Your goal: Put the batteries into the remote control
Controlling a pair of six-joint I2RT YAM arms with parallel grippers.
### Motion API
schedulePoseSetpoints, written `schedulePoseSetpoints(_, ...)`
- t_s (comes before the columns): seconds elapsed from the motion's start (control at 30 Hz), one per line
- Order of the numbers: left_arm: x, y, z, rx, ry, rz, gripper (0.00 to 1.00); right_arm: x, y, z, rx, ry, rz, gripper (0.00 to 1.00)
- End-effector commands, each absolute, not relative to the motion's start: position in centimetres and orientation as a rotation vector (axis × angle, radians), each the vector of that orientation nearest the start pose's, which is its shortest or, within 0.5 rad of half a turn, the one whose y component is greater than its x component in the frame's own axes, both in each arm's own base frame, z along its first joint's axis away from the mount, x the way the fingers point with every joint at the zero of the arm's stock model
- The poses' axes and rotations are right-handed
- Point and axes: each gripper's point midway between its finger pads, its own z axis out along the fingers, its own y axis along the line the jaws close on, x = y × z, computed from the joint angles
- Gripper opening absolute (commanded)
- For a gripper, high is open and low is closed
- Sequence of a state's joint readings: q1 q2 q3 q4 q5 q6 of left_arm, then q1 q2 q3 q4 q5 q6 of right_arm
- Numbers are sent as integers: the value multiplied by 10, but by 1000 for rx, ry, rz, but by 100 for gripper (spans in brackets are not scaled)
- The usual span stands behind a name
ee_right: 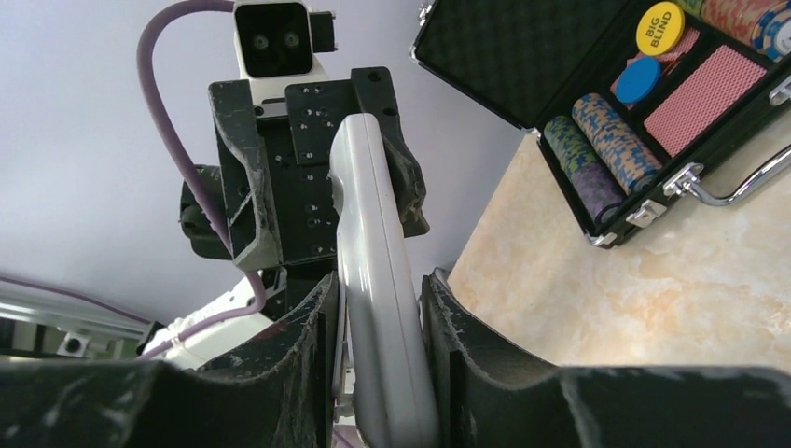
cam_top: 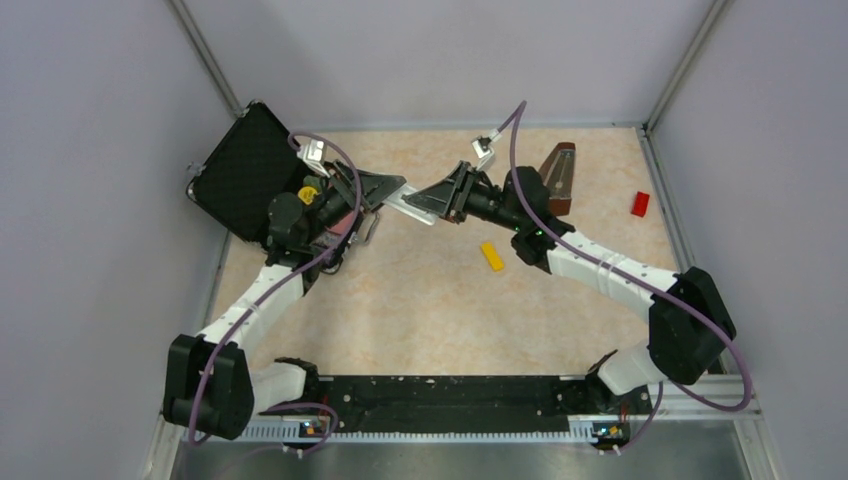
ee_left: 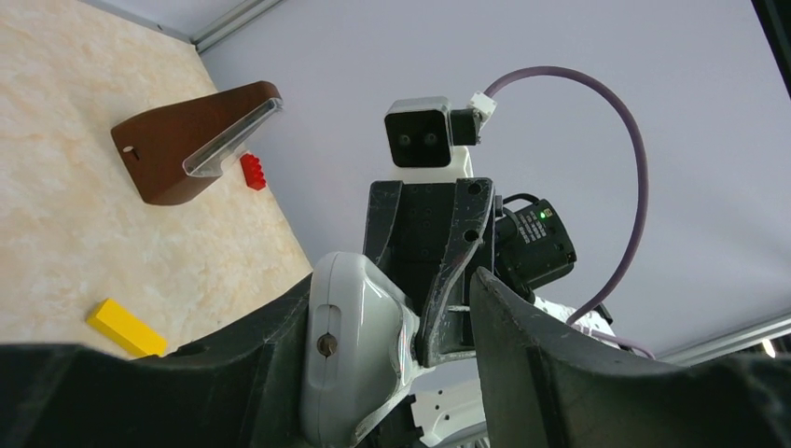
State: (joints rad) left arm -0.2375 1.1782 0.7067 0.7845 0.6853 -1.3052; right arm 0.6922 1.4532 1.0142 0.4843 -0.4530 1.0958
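Observation:
The white remote control (cam_top: 412, 208) hangs in the air between my two grippers, above the back middle of the table. My right gripper (cam_top: 434, 200) is shut on one end; in the right wrist view both fingers of that gripper (ee_right: 378, 327) press the remote's (ee_right: 373, 261) flat sides. My left gripper (cam_top: 388, 194) is open around the other end. In the left wrist view of that gripper (ee_left: 392, 364), the remote's rounded end (ee_left: 359, 345) lies against one finger, with a gap to the other. The batteries are out of view.
An open black case (cam_top: 245, 170) with poker chips and cards (ee_right: 606, 140) lies at the back left. A brown wedge-shaped object (cam_top: 558, 175) stands at the back right. A yellow block (cam_top: 491, 255) and a red block (cam_top: 640, 203) lie on the table.

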Motion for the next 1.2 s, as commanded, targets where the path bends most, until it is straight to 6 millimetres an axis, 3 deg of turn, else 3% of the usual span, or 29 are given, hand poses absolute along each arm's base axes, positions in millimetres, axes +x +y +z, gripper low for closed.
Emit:
schedulePoseSetpoints(0.0, 276, -224, 392, 23, 1396, -1715, 57, 297, 373, 308, 128, 1861, 1655, 22)
schedulePoseSetpoints(0.27, 281, -222, 389, -46, 1390, -1734, 37, 304, 372, 308, 263, 1888, 1675, 22)
schedulePoseSetpoints(0.47, 278, -227, 385, -12, 1399, -1736, 53, 307, 374, 302, 319, 1930, 1671, 22)
schedulePoseSetpoints(0.63, 278, -233, 379, -11, 1422, -1744, 55, 312, 374, 297, 379, 1944, 1667, 22)
schedulePoseSetpoints(1.03, 279, -240, 371, -6, 1465, -1737, 42, 320, 374, 294, 428, 1947, 1643, 22)
schedulePoseSetpoints(1.17, 281, -241, 369, -13, 1485, -1739, 24, 319, 375, 294, 414, 1948, 1648, 27)
